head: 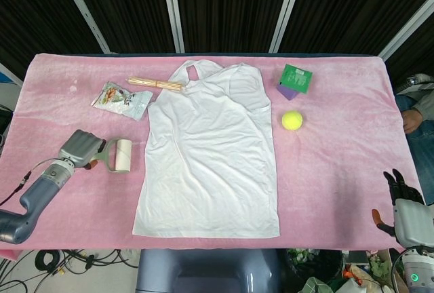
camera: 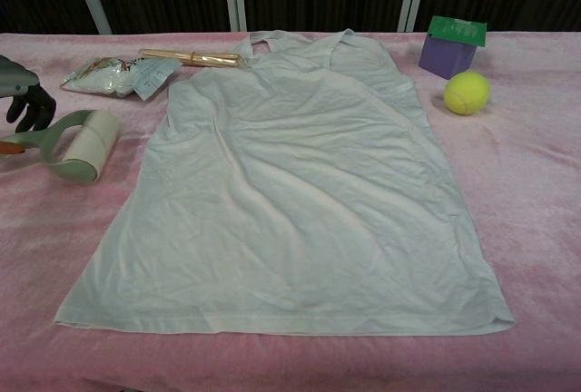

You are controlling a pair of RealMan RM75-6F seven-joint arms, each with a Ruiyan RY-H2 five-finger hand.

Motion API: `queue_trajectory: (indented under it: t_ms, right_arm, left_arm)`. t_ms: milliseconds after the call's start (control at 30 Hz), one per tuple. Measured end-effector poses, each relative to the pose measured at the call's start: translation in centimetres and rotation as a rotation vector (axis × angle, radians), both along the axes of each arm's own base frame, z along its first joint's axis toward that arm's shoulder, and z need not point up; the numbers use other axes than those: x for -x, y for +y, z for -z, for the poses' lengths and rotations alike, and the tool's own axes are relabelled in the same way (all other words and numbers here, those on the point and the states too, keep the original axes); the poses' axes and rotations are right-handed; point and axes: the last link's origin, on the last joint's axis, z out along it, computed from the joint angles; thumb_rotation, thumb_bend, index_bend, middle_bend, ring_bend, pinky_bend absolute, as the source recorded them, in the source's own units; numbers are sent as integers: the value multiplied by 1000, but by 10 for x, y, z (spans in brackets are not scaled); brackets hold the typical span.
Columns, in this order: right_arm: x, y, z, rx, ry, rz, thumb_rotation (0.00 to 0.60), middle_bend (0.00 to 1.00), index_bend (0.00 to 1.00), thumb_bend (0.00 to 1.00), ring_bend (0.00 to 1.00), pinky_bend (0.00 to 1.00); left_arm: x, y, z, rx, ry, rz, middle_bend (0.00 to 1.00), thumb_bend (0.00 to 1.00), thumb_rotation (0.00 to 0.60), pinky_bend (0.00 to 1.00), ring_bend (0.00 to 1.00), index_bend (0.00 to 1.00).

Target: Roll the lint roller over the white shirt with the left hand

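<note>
The table (head: 325,171) was covered in a fuzzy pink cloth, kind of velvety, with lighter streaks where the nap got brushed around, and it filled most of both views. Behind it there was just a dark wall (head: 230,1) of black ribbed panels split up by pale slanted bars, plus some cables (head: 61,260) on the floor under the front edge. The shirt (head: 210,157) lay flat and wrinkled in the middle of the cloth, neck toward the wall. The roller (head: 122,155) sat on the pink just off the shirt's left side, near it but not on it, so it wasn't touching the fabric at all. The left hand (head: 80,148) had its fingers wrapped around the roller's handle, down by the table's left edge; in the chest view you only saw dark fingers (camera: 27,106) at the frame edge next to the roller (camera: 82,145). The right hand (head: 407,215) was way off at the front right corner, over the table, fingers pointing up and spread with nothing in them. Other stuff on the cloth: a snack bag (head: 122,99) and sticks (head: 156,83) near the shirt's left shoulder, a ball (head: 292,120) and a purple box (head: 293,81) with a green top to the right.
</note>
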Motion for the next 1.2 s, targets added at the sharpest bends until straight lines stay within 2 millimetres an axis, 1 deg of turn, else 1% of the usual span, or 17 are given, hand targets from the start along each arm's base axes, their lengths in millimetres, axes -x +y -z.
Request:
queue_trajectory:
  t_ms: [100,167,200,233,267,300,333,400,467,567,733,867,967,1067,1167,1200]
  right_arm:
    - [0,0,0,-1,-2,0,600,1,31,284,166,150]
    - [0,0,0,-2,-3,1,600,1,31,284,166,150]
    - [0,0,0,-3,-4,2,600,1,31,285,166,150]
    - [0,0,0,-4,-4,2,600,1,31,284,166,150]
    - [0,0,1,-5,-4,2,600,1,30,284,167,150]
    - [0,0,1,-7,-3,2,600,1,31,284,167,150]
    - [0,0,1,-8,-4,1,600,1,31,285,167,150]
    - [-1,0,1,-10,-4,1,600,1,31,285,167,150]
    - [-1,0,1,-10,-6,3,600,1,31,285,167,150]
    - [-1,0,1,-11,-7,4,600,1,31,284,166,151]
    - [-1,0,1,-15,-2,-1,600,1,31,285,167,150]
    - [-1,0,2,-17,-3,0,600,1,31,284,167,150]
    - [-1,0,1,-16,-2,-1,600,1,30,284,166,150]
    - [-1,0,1,-17,7,-8,600,1,30,284,166,150]
    - [-2,0,0,-20,22,-20,600,1,30,284,166,151]
    - [-2,0,0,-22,27,-25,600,1,30,284,166,150]
  left_arm:
    - [1,2,6,5,-2,5,559,373,600,578,404,578]
    - [1,2,8,10,-3,5,509,319,600,557,371,517]
    - [1,3,9,13,-1,5,455,269,600,528,330,454]
    - [1,3,9,14,3,7,430,252,600,516,313,428]
    - [1,3,9,15,8,10,366,216,600,485,268,361]
    - [1,4,9,14,16,15,316,196,600,460,231,311]
    - [0,4,8,13,23,19,243,171,600,421,176,241]
    - [-1,5,6,2,36,30,141,142,600,360,96,154]
    - [-3,6,4,-13,43,34,63,120,600,311,33,99]
    - [-5,6,0,-26,50,18,7,90,600,296,2,48]
    - [-8,-2,-4,-21,37,-45,6,85,600,290,0,41]
    - [-19,-15,-11,-27,10,-75,17,99,600,264,0,56]
    - [-31,-25,-23,-73,-12,-69,41,131,600,257,1,98]
    - [-39,-33,-40,-168,-34,-44,54,132,600,253,10,115]
    - [-43,-47,-57,-270,-82,-13,57,132,600,248,12,116]
    - [-43,-56,-62,-302,-108,0,58,132,600,245,12,116]
